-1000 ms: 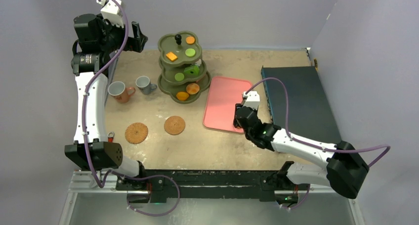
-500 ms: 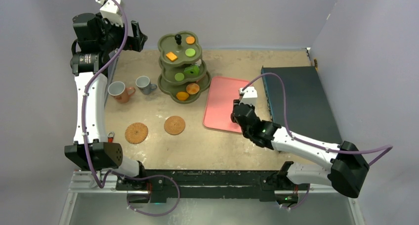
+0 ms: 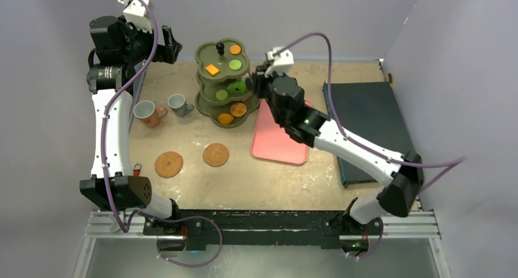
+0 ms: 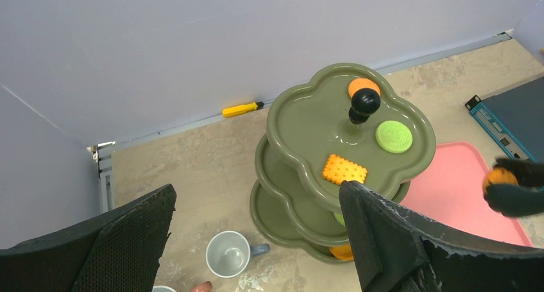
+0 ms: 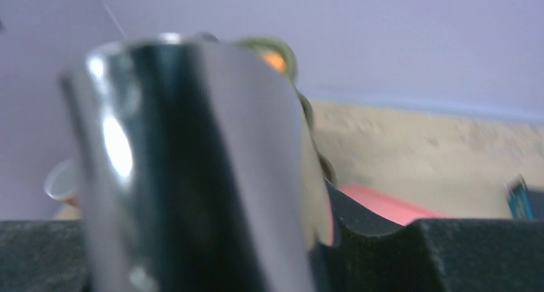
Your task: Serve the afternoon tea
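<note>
Left wrist: orange pastry [image 4: 499, 176] pinched in tongs [image 5: 192, 163] gripped by right end effector [image 3: 258, 84], near stand [image 4: 287, 115].

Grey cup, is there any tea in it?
Empty: the grey cup stands upright and its bare inside bottom shows from above.

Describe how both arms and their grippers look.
Both the left arm and right arm have white links between black joint housings, each trailed by a purple cable. A white block sits at each wrist. The left gripper's fingers are black with a rough, grainy surface. A green light glows on the right arm.
</note>
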